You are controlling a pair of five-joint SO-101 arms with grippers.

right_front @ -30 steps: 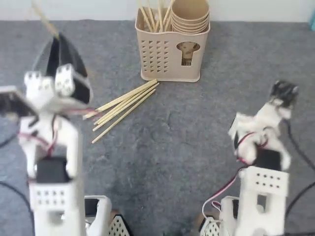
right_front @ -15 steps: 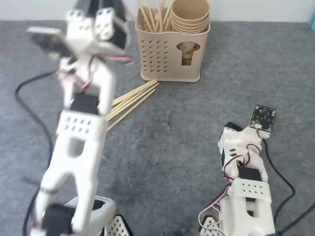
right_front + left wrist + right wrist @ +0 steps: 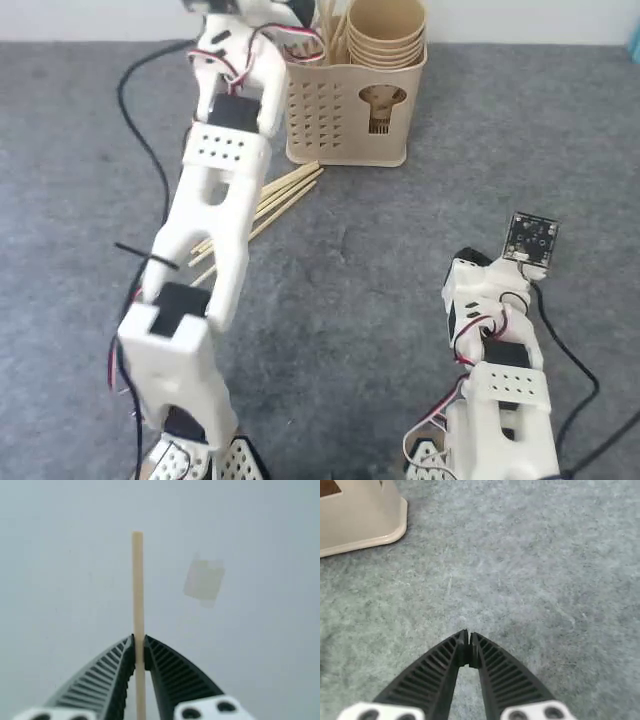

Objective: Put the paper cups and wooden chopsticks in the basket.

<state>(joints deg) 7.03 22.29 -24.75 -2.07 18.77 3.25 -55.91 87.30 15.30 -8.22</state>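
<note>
Between the ribbed black fingers of the left gripper [image 3: 139,642], a slim, square-edged wooden chopstick [image 3: 137,580] is sitting pinched. Its arm is stretching toward 12 o'clock, beside the perforated beige plastic basket [image 3: 345,110], which is holding nested paper cups [image 3: 386,35] and upright chopsticks [image 3: 328,25]. Loose chopsticks [image 3: 295,183] are lying fanned on the fuzzy grey surface [image 3: 400,250] at 7 o'clock of the basket. At 4 o'clock, the right gripper [image 3: 468,636] is hanging low over the surface, pressed together and empty.
</note>
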